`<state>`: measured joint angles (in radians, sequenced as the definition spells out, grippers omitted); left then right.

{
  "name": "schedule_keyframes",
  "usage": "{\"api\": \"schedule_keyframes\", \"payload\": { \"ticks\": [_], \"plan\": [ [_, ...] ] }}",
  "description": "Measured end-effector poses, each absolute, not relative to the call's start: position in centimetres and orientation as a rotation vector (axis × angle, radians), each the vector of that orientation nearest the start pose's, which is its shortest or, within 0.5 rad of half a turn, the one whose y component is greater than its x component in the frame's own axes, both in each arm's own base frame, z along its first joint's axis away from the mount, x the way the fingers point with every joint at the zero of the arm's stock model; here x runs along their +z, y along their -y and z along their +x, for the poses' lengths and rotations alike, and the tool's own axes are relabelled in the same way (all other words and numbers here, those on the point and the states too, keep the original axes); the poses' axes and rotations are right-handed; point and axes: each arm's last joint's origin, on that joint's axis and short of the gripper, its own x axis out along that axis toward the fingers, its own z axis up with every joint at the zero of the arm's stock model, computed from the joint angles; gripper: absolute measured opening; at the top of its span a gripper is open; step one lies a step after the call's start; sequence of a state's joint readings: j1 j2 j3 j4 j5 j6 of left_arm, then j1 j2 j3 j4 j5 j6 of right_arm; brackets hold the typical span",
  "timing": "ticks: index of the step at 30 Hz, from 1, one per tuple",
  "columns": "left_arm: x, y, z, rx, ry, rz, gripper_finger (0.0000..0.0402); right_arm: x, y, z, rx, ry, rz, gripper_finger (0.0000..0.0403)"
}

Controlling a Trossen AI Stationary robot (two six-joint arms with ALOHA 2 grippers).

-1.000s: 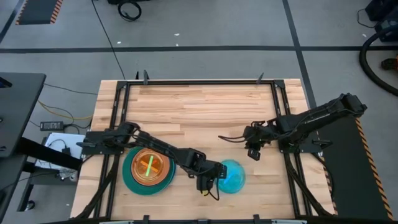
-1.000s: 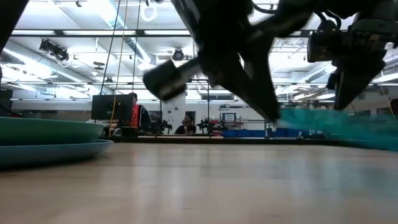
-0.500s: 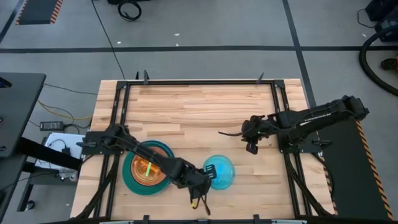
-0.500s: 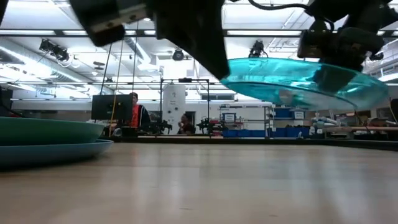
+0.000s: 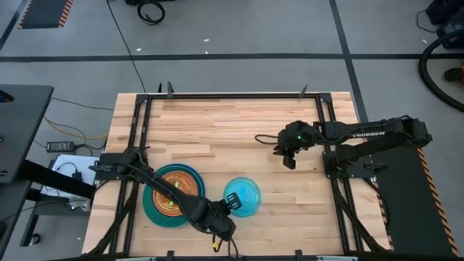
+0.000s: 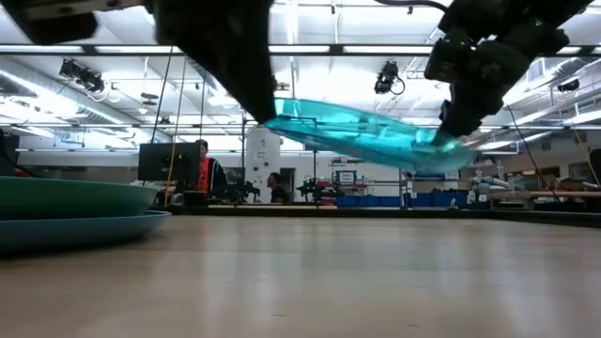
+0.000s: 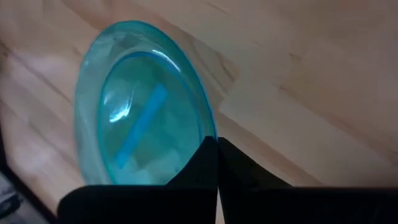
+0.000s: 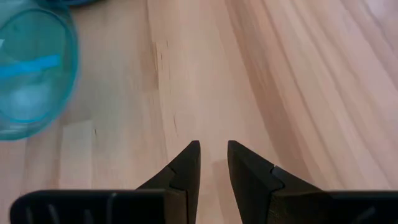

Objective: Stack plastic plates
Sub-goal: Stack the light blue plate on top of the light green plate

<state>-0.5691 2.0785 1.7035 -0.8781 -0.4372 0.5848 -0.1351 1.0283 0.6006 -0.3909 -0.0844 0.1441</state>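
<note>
Step in hand: transfer of the cyan plate (image 5: 242,197) to the stack (image 5: 172,196). The left gripper (image 5: 226,209) is clamped on the plate's rim and carries it tilted, clear of the table (image 5: 232,123), at about 5 o'clock of the table centre; the low view confirms air beneath it. The stack, topped by an orange plate (image 5: 171,201), lies at 9 o'clock of the carried plate. Next move calls for further travel toward 9 o'clock, levelling, then release over centre. Against the frame one second earlier, the plate is lifted and shifted toward the stack. The right gripper (image 5: 288,154) waits near 3 o'clock, fingers slightly parted, holding nothing
</note>
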Motion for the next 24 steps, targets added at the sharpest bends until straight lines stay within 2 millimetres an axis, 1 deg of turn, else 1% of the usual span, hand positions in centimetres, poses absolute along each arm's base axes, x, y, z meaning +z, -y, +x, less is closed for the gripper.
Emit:
{"api": "schedule_keyframes", "payload": {
  "ticks": [5, 13, 15, 21, 24],
  "plan": [
    [21.5, 22.9, 35.3, -0.382, -1.095, 1.096, 0.0001, 21.4, 3.4, 19.7, -0.086, -0.774, 0.229, 0.0091],
    [24.2, 23.7, 32.3, -0.222, -1.109, 0.948, 0.0003, 21.6, 4.2, 19.7, -0.098, -0.741, 0.222, 0.0091],
    [24.3, 24.0, 31.6, -0.185, -1.125, 0.903, 0.0003, 21.6, 4.2, 19.7, -0.099, -0.74, 0.223, 0.0091],
    [24.3, 25.0, 28.7, -0.055, -1.227, 0.768, 0.0005, 21.6, 4.2, 19.7, -0.101, -0.741, 0.229, 0.0091],
    [24.3, 25.9, 27.3, 0.009, -1.236, 0.696, 0.0006, 21.6, 4.2, 19.7, -0.101, -0.741, 0.23, 0.0091]
  ]
}}
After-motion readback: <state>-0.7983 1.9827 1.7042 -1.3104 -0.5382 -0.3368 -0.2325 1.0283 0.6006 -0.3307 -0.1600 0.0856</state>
